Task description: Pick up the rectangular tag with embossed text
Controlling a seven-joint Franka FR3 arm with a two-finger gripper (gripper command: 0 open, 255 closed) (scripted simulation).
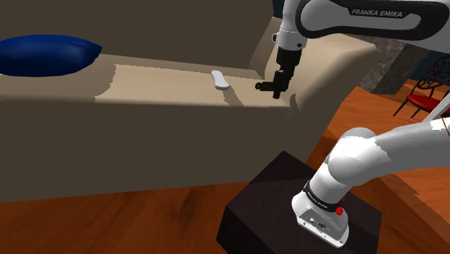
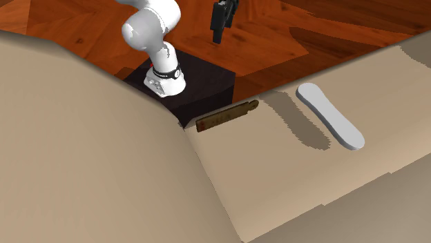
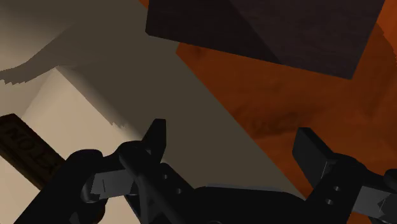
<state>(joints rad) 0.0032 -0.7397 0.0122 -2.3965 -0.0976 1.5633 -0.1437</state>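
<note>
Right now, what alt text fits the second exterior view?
A brown rectangular tag with embossed text lies flat on a beige sofa seat, at the edge nearest the dark stand, with a pale oblong object to the view's right of it. The open black gripper hangs higher in the view, against the wooden floor, clear of the tag.

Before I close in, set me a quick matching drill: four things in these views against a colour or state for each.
Things:
1. tag
2. oblong piece
3. cushion
4. gripper

Colour or state:
a. blue
b. open, holding nothing
c. brown, with raised lettering
d. pale grey, lying flat

Pairs: 1-c, 2-d, 3-a, 4-b
</note>
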